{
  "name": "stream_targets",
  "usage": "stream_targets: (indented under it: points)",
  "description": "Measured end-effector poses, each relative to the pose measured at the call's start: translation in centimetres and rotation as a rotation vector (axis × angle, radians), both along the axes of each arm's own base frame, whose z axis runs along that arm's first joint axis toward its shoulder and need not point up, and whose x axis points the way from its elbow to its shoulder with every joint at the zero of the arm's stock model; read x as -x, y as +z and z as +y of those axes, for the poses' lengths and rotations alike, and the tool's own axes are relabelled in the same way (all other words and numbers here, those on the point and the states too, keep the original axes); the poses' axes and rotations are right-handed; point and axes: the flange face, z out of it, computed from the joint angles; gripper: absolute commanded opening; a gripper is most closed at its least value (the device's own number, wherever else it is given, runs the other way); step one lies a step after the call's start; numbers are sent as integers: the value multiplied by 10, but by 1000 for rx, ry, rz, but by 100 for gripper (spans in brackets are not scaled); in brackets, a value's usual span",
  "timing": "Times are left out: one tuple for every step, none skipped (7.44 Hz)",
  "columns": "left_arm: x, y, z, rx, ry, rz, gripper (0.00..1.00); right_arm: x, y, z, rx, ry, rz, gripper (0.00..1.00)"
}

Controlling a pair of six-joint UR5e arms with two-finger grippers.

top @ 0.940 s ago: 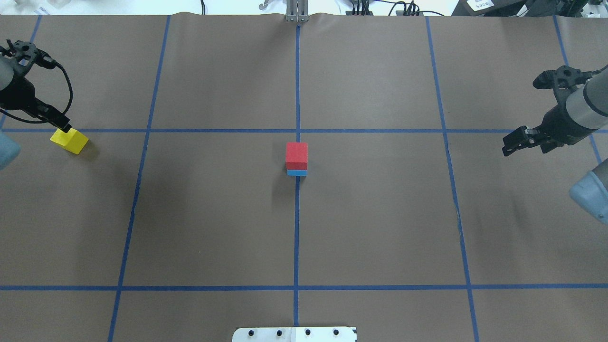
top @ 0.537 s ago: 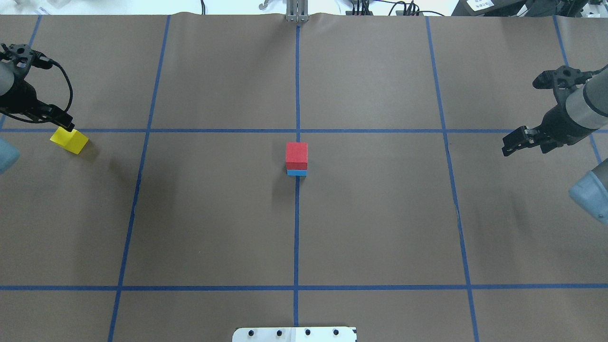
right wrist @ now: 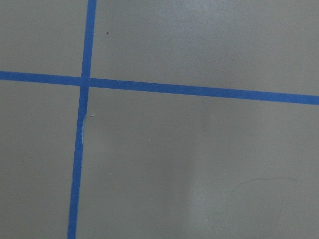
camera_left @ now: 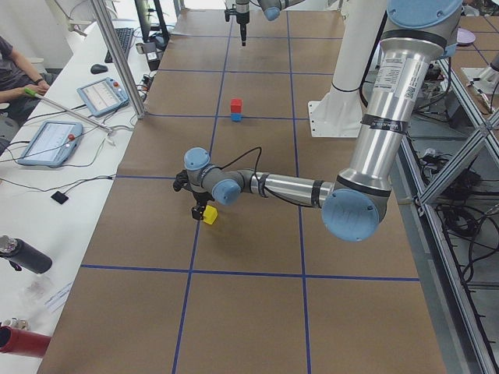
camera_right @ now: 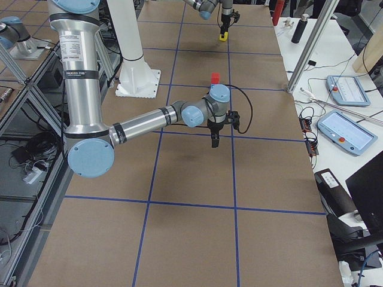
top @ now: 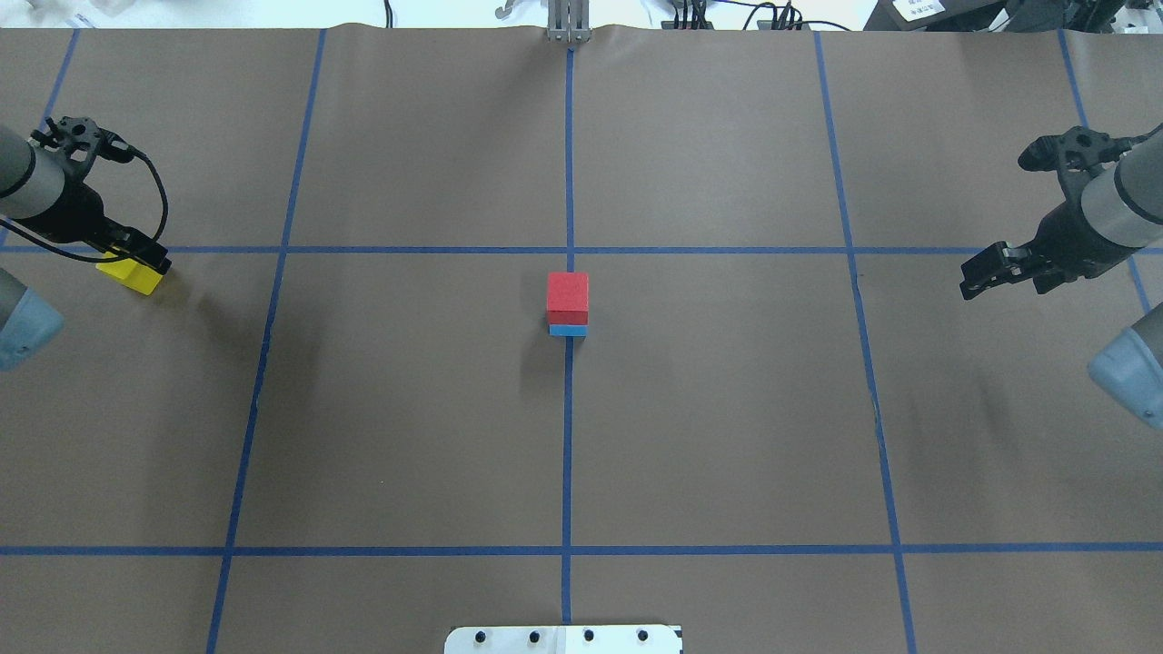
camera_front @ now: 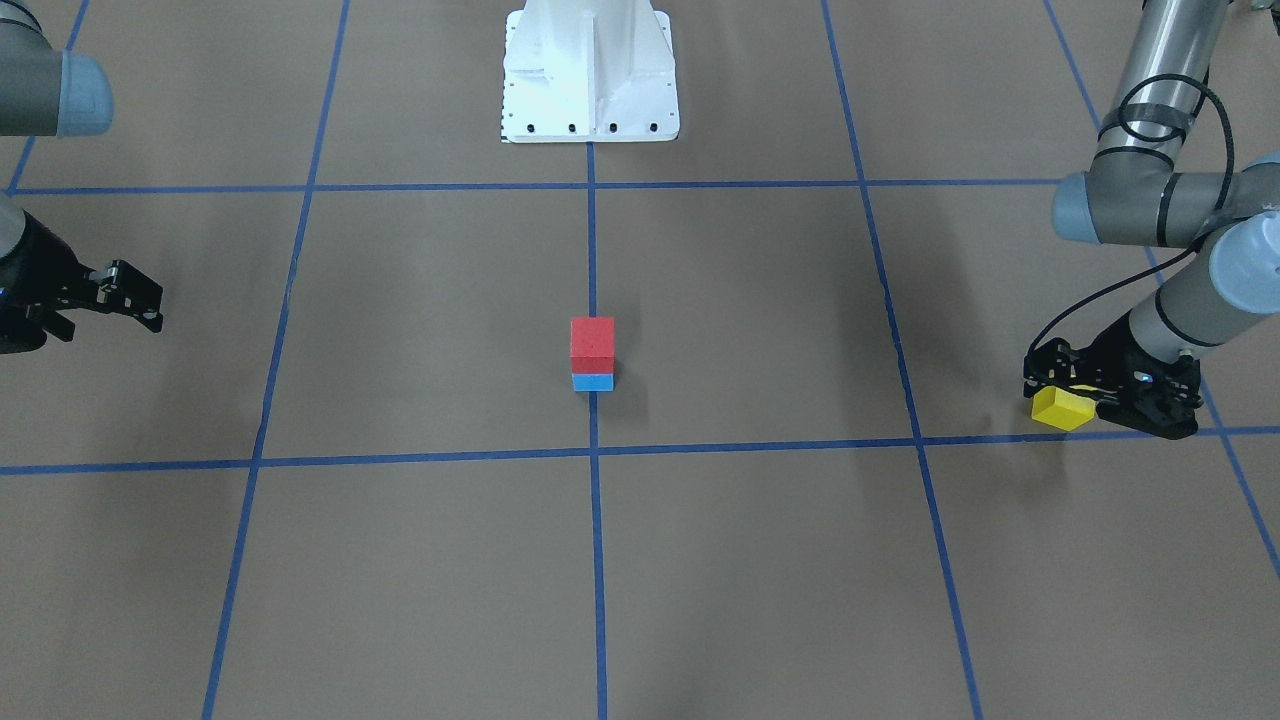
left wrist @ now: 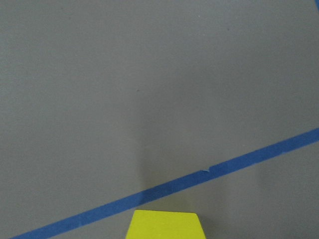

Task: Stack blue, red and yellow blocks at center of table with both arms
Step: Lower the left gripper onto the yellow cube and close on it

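Note:
A red block (top: 568,295) sits on a blue block (top: 568,331) at the table's centre; the pair also shows in the front view as the red block (camera_front: 592,342) on the blue block (camera_front: 593,382). A yellow block (top: 123,272) lies at the far left on the table. My left gripper (top: 141,262) is low over it and open, with its jaws either side of the yellow block (camera_front: 1060,410). The left wrist view shows the block's top (left wrist: 164,225) at the bottom edge. My right gripper (top: 974,277) hangs open and empty at the far right, above bare table.
Blue tape lines (top: 569,436) divide the brown table into a grid. The white robot base (camera_front: 590,70) stands at the robot's edge of the table. A side bench with tablets (camera_left: 51,140) and a metal post (camera_left: 117,58) runs along the operators' side.
My left gripper has moved right and down from beside the yellow block's back corner to over the block. The right arm and the red-on-blue stack have not moved.

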Motion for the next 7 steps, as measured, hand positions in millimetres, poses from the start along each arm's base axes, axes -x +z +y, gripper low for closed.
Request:
stream_targets:
  points:
    - [-1,3,2,-1,7,-4,87,0,0,0,0,0,0,100]
    - [-1,7,2,1,10,-8,47,0,0,0,-1,0,0,100]
    - [-1,9,3,4,12,-11,0,0,-1,0,-2,-1,-1,100]
    - [-1,12,4,10,13,-14,0,0,-1,0,-2,-1,-1,100]
    - [1,16,7,17,13,-18,0,0,-2,0,-4,-1,-2,100]
    - [3,16,9,24,14,-16,0,0,-3,1,-5,-1,-3,100]
    - [3,2,9,33,16,1,0,0,-4,1,-8,-1,-4,100]
